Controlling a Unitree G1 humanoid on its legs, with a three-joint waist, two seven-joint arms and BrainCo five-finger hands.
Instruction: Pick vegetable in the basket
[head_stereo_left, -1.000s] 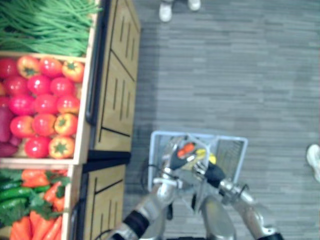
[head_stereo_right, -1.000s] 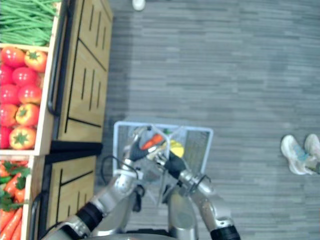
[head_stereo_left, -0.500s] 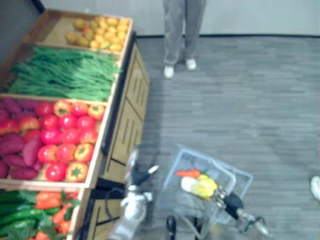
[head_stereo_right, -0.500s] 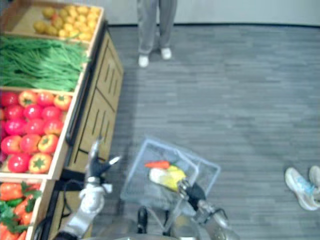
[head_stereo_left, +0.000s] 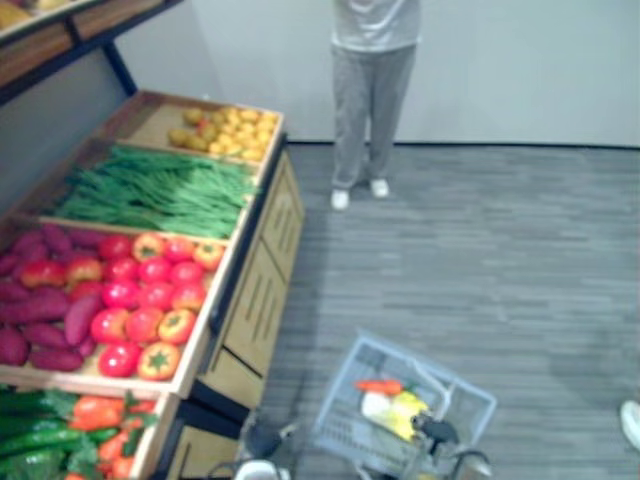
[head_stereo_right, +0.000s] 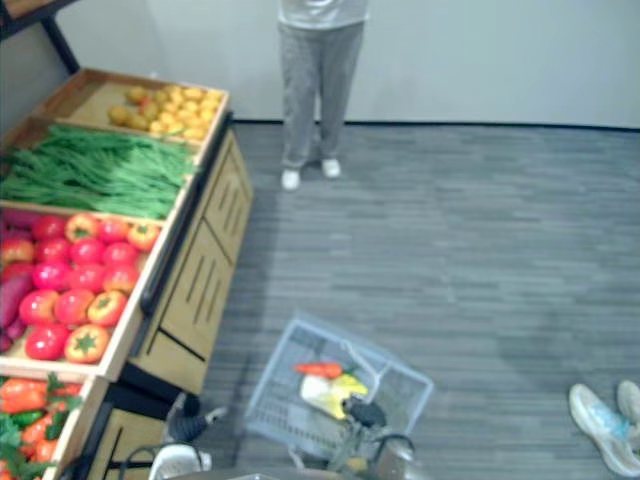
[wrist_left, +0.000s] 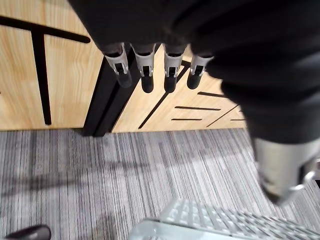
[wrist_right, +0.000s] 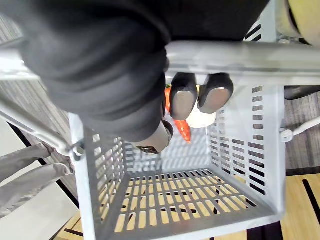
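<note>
A pale grey plastic basket (head_stereo_left: 343, 418) hangs low near the floor, with an orange vegetable (head_stereo_left: 380, 386), a yellow one (head_stereo_left: 408, 411) and a pale one inside. My right hand (head_stereo_left: 432, 430) is at its near side; in the right wrist view its fingers (wrist_right: 184, 97) curl round the basket's handle bar (wrist_right: 225, 57), with the orange vegetable (wrist_right: 184, 131) below them. My left hand (head_stereo_right: 185, 420) is left of the basket, beside the wooden stand (wrist_left: 50, 60). Its fingers (wrist_left: 145, 70) are straight and hold nothing.
The stand's crates hold red and orange tomatoes (head_stereo_left: 140, 300), green beans (head_stereo_left: 160, 190), yellow potatoes (head_stereo_left: 225, 130), purple roots (head_stereo_left: 40, 320) and carrots with cucumbers (head_stereo_left: 60, 430). A person (head_stereo_left: 375, 90) stands on the grey floor beyond. A shoe (head_stereo_right: 600, 420) shows at the right.
The camera has tilted up, so more of the stand and the person show. My left hand has left the basket and moved left toward the stand. The right hand keeps the handle.
</note>
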